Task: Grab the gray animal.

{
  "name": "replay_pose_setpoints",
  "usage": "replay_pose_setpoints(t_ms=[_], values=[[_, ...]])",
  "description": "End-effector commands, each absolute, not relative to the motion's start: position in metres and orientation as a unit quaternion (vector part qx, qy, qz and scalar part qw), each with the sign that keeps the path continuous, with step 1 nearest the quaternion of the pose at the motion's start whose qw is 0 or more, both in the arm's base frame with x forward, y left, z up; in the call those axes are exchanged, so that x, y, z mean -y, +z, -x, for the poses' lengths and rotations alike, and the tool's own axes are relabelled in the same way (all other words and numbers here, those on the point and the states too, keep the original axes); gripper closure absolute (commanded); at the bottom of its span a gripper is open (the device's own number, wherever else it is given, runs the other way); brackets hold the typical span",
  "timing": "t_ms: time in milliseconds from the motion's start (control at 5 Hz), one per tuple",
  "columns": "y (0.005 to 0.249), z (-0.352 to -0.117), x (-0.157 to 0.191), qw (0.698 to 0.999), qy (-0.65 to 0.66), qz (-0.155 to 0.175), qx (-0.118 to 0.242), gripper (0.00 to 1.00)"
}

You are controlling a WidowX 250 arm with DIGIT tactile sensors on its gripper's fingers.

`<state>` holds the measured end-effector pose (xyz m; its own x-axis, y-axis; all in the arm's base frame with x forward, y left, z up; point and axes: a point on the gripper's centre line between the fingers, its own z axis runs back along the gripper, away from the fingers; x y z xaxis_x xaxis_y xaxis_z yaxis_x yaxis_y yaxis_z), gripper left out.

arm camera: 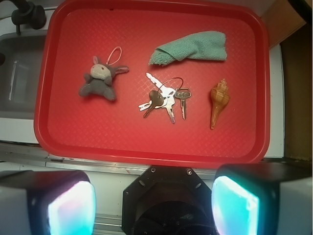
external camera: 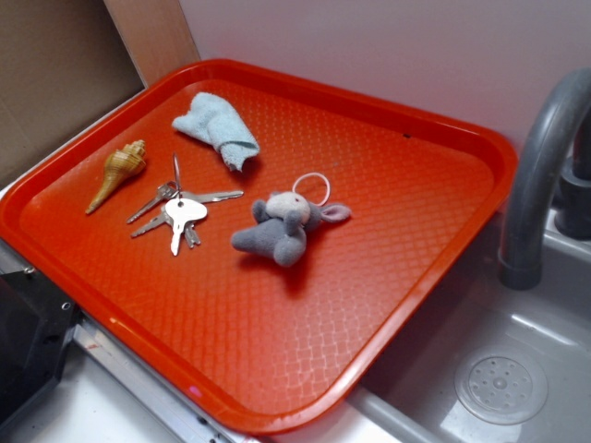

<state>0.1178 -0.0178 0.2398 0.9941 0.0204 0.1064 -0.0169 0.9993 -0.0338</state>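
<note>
The gray animal (external camera: 282,226) is a small gray plush toy with pale ears and face and a white loop string. It lies near the middle of the red tray (external camera: 434,268). In the wrist view it lies at the tray's left (arm camera: 100,81). My gripper (arm camera: 152,205) is open and empty, high above the near edge of the tray, well apart from the toy. Its two pads (arm camera: 72,208) show at the bottom of the wrist view with a wide gap between them. The gripper does not show in the exterior view.
On the tray also lie a pale blue cloth (external camera: 217,127), a bunch of keys (external camera: 182,210) and a tan seashell (external camera: 118,172). A gray faucet (external camera: 540,175) and sink (external camera: 499,383) stand to the tray's right. Cardboard (external camera: 55,74) stands at the back left.
</note>
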Motion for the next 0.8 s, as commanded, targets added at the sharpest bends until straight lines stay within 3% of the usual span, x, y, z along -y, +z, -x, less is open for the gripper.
replay_pose_setpoints(t_ms=[0,400,600], values=[[0.24,-0.118,0.018,0.998,0.009,0.016,0.053,0.0],[0.207,-0.149,0.033,0.994,0.093,0.021,0.06,0.0],[0.185,-0.166,0.054,0.988,0.13,0.027,0.083,0.0]])
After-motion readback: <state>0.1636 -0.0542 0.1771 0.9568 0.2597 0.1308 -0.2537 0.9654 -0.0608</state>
